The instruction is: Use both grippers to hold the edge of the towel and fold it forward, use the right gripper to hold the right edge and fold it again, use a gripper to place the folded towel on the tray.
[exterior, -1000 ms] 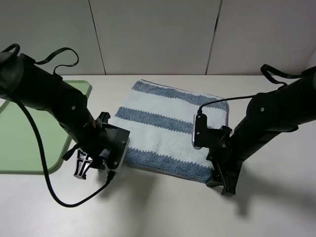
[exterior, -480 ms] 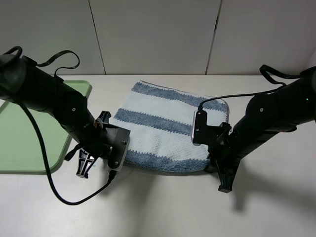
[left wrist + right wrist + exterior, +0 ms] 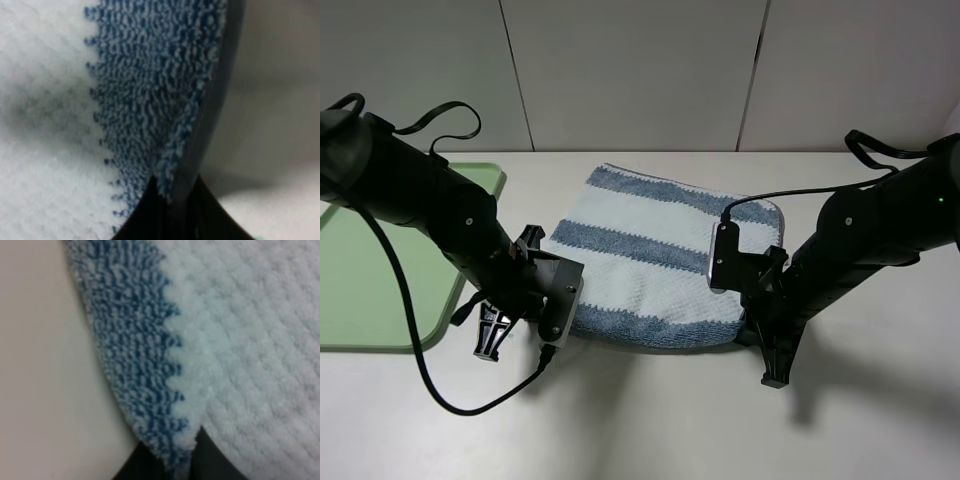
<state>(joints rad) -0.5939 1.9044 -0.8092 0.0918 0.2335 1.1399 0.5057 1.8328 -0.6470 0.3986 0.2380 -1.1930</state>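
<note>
From above, the high camera looks down on the table [image 3: 650, 430] from its six o'clock side. The wrist cameras press close on the towel [image 3: 650, 255], left at seven o'clock, right at five, sharing its blue edge with that view.

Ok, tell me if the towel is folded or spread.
Spread, not yet folded: the towel lies in one layer, stripes showing. Only its near blue edge is pinched, by the left tool and right tool.

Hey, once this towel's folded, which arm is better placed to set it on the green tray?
Probably left. The tray lies on the left, right beside the left gripper; the right gripper is across the towel from it. Both grippers now pinch the towel's near edge.
</note>
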